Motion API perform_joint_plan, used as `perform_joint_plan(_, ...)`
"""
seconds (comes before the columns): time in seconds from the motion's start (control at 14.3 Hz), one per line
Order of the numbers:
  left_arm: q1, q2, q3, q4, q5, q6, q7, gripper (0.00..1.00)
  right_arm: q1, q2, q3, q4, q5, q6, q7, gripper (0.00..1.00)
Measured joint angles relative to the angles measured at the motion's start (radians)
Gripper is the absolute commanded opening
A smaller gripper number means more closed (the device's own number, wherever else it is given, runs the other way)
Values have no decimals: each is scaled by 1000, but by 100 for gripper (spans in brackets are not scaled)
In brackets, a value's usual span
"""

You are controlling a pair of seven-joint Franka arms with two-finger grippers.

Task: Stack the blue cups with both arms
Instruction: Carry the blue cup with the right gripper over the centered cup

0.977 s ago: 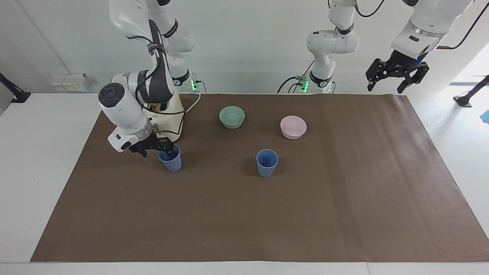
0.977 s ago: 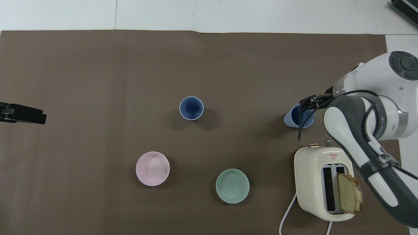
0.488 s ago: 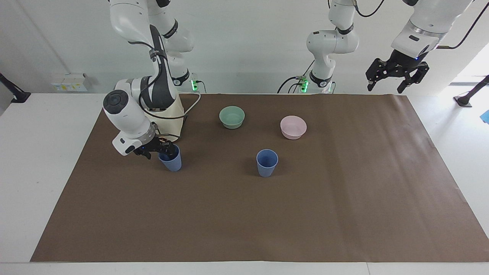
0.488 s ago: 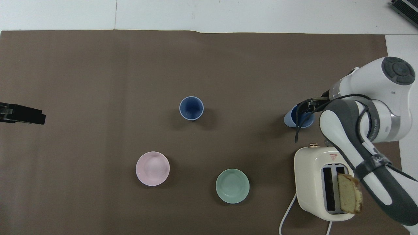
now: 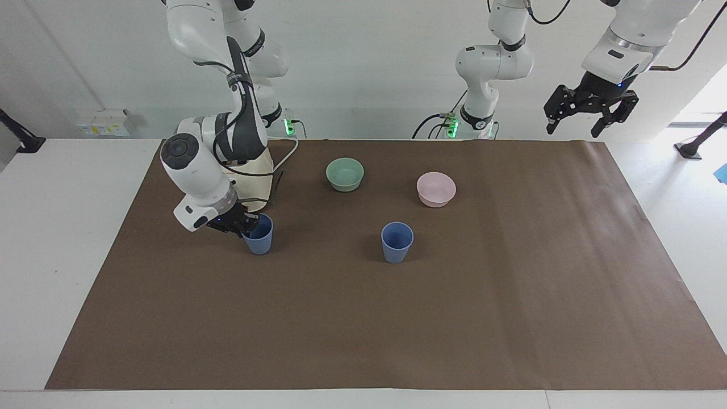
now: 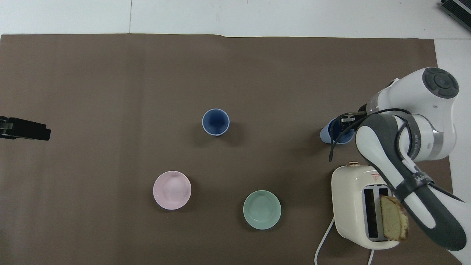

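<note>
the blue cup [image 5: 259, 238] pinched by its rim in the right gripper [image 5: 243, 226] might have tipped on lifting, while the left gripper [image 5: 589, 111] waited, fingers spread.

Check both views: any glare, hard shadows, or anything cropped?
Facing view: bright washout at the edge past the left tool; soft shadows beside both blue cups. Overhead view: even light, no glare; the toaster is partly hidden under the right arm.

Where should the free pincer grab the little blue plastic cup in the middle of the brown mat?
Probably at the rim of the small matte blue plastic cup, coming straight down with one finger inside and one outside. It stands upright, mouth open, alone on the mat, and its thin wall suits a pinch.
</note>
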Motion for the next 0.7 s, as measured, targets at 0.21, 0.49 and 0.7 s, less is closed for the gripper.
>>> perform_joint_plan(0.21, 0, 0, 0, 0, 0, 0, 0, 100, 11, 0, 0, 21, 0, -10, 13, 0)
perform_joint_plan(0.49, 0, 0, 0, 0, 0, 0, 0, 100, 92, -5, 2, 148, 4, -90, 181, 0)
perform_joint_plan(0.7, 0, 0, 0, 0, 0, 0, 0, 100, 188, -9, 5, 240, 4, -102, 315, 0)
